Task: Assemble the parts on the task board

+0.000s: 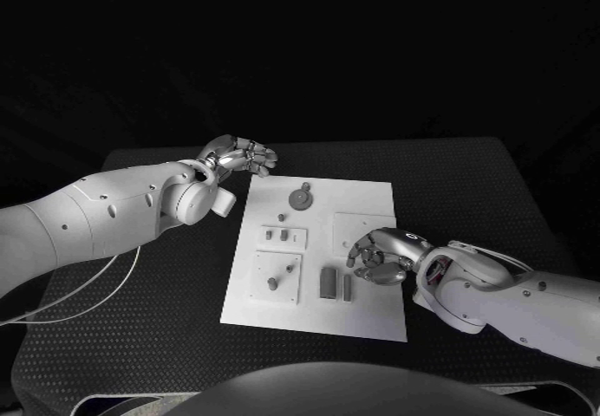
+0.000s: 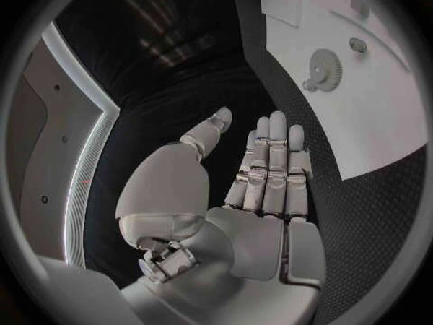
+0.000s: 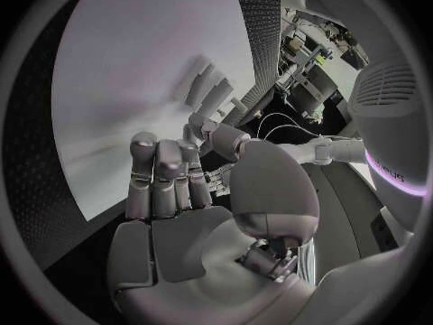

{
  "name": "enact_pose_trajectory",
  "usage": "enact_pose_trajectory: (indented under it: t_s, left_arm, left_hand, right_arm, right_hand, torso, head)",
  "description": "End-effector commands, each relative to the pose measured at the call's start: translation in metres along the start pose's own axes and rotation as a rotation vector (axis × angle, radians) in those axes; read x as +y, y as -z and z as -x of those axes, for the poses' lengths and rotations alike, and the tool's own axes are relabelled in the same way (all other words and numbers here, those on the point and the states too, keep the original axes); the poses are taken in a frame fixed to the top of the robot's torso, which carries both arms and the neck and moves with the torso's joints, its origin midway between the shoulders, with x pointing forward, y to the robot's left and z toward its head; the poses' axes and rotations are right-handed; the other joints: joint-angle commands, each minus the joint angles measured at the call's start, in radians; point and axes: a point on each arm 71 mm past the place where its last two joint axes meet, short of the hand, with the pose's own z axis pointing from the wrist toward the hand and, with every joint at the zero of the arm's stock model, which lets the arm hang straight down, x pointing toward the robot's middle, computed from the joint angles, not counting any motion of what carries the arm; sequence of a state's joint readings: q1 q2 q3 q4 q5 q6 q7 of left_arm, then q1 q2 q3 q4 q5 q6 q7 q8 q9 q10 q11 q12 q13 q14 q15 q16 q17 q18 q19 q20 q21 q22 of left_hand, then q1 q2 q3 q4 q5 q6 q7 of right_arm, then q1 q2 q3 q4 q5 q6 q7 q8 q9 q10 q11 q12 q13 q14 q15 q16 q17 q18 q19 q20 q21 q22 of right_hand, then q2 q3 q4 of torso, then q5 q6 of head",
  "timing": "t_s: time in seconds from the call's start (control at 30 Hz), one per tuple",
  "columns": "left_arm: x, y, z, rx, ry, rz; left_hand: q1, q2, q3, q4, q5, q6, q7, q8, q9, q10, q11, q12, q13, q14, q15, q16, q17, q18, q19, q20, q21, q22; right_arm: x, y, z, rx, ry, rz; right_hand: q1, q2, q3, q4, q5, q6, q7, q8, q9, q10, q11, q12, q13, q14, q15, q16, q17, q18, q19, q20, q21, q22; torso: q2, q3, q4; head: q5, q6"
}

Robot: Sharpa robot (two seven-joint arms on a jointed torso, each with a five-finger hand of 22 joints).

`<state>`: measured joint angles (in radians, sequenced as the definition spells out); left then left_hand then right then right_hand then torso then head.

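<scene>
The white task board (image 1: 369,208) lies in the middle of the black table. On it are a grey gear (image 1: 302,198), two small pieces (image 1: 277,232), a short peg (image 1: 273,282) and two grey bars (image 1: 335,284). My left hand (image 1: 238,156) hovers off the board's far left corner with straight fingers (image 2: 270,166) and holds nothing; the gear (image 2: 325,68) lies to its right and nearer me. My right hand (image 1: 381,257) is over the board's right side, near the bars (image 3: 206,87). Its fingers (image 3: 162,173) are loosely bent, the thumb stands apart, and nothing is in it.
Black textured table (image 1: 500,199) surrounds the board on all sides. A white cable (image 1: 88,290) loops below my left arm at the table's left edge. The board's bare surface (image 3: 136,65) stretches beyond my right hand.
</scene>
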<state>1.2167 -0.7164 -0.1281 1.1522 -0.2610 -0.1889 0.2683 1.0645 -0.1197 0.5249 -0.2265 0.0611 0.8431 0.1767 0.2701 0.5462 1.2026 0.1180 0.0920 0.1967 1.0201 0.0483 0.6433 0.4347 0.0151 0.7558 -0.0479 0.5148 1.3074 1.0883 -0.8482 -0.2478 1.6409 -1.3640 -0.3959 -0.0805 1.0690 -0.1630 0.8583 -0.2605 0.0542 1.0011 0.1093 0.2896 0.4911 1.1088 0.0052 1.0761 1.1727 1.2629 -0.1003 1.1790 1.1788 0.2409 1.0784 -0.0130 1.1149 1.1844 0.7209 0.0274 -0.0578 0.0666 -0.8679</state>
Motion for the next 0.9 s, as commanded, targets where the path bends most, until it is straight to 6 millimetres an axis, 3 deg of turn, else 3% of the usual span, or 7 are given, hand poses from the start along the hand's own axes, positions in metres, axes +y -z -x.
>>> enact_pose_trajectory:
  t_s: [0.03,0.9]
  left_arm:
    - [-0.0015,-0.0002,-0.0018,0.016,0.001,-0.011]
    - [-0.0012,0.0001,-0.0013,0.015,0.001,-0.009]
  left_hand:
    - [-0.004,-0.003,-0.002,0.005,-0.003,-0.005,0.001,0.001,0.001,-0.008,-0.002,0.007,-0.001,0.001,0.006,-0.004,0.001,0.011,0.001,0.003,-0.006,0.006]
    - [-0.006,-0.003,-0.002,0.007,-0.003,-0.005,0.001,0.001,0.001,-0.008,-0.002,0.007,-0.002,0.001,0.006,-0.005,0.003,0.011,0.002,0.003,-0.007,0.007]
  right_arm:
    - [0.0033,-0.0003,-0.0052,0.044,0.062,0.039]
    - [0.0069,-0.0052,-0.015,0.086,0.08,0.037]
  right_hand:
    - [-0.008,0.002,-0.004,0.009,-0.005,0.006,0.003,0.007,0.002,-0.006,-0.002,0.003,-0.001,-0.003,0.001,0.0,0.001,0.021,-0.006,0.002,0.003,0.002]
    - [-0.069,-0.012,-0.028,0.073,-0.006,0.012,-0.002,0.016,0.001,-0.005,-0.008,0.007,-0.005,-0.003,-0.005,0.005,0.002,0.021,-0.007,0.001,0.01,0.002]
  torso:
    - [0.0,-0.0004,0.0005]
    - [-0.001,-0.0012,0.0003]
  head:
    - [0.001,-0.003]
    - [0.007,-0.005]
